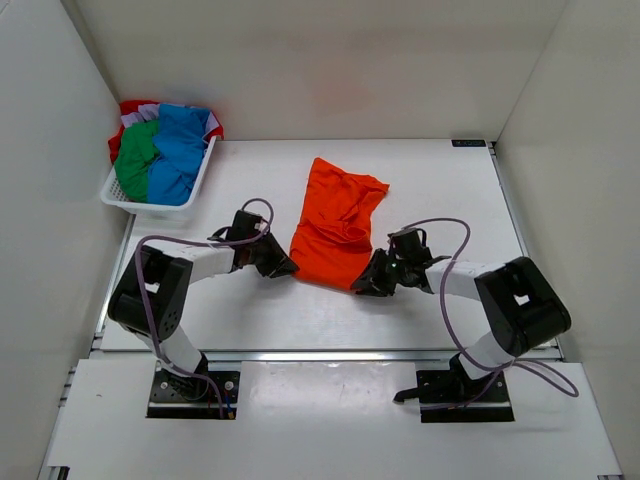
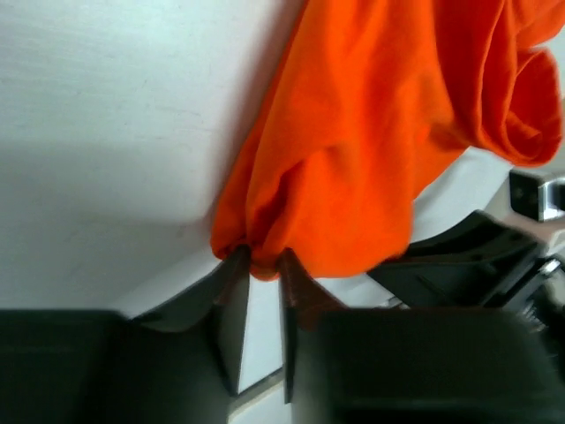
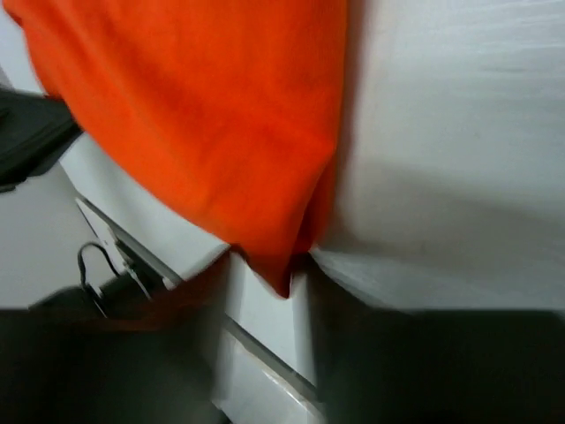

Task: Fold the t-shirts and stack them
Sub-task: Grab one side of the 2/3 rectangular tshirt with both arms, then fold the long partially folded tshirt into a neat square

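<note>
An orange t-shirt (image 1: 335, 225) lies crumpled in the middle of the white table, its near edge lifted at both corners. My left gripper (image 1: 283, 266) is shut on the shirt's near left corner; in the left wrist view the orange cloth (image 2: 353, 132) bunches between the fingertips (image 2: 237, 265). My right gripper (image 1: 368, 284) is shut on the near right corner; in the right wrist view the cloth (image 3: 212, 124) hangs down into a point between the jaws. Blue (image 1: 180, 150), green (image 1: 135, 160) and red (image 1: 130, 108) t-shirts lie piled in the basket.
A white plastic basket (image 1: 195, 190) stands at the table's back left corner. White walls close in the table on the left, back and right. The right arm (image 2: 494, 256) shows in the left wrist view.
</note>
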Tool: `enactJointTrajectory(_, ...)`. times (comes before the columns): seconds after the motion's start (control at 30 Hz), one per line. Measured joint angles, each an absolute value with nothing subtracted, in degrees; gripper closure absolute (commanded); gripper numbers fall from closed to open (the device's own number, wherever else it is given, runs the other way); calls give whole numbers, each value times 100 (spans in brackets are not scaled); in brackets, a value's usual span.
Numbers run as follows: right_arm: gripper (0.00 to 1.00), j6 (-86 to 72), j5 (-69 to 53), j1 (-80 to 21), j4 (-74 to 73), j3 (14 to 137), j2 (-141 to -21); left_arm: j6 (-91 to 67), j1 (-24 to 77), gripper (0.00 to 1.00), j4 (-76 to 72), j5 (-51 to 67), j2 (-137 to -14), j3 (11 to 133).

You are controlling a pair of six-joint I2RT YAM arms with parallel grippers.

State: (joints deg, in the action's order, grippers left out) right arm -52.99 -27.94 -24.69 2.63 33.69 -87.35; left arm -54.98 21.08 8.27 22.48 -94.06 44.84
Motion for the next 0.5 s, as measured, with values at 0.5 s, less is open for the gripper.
enactJointTrajectory(0.5,100,-4493,-2611,-2132,-1083,4233,-7686,-5474,2316,100,1293,2298,-8510,4720)
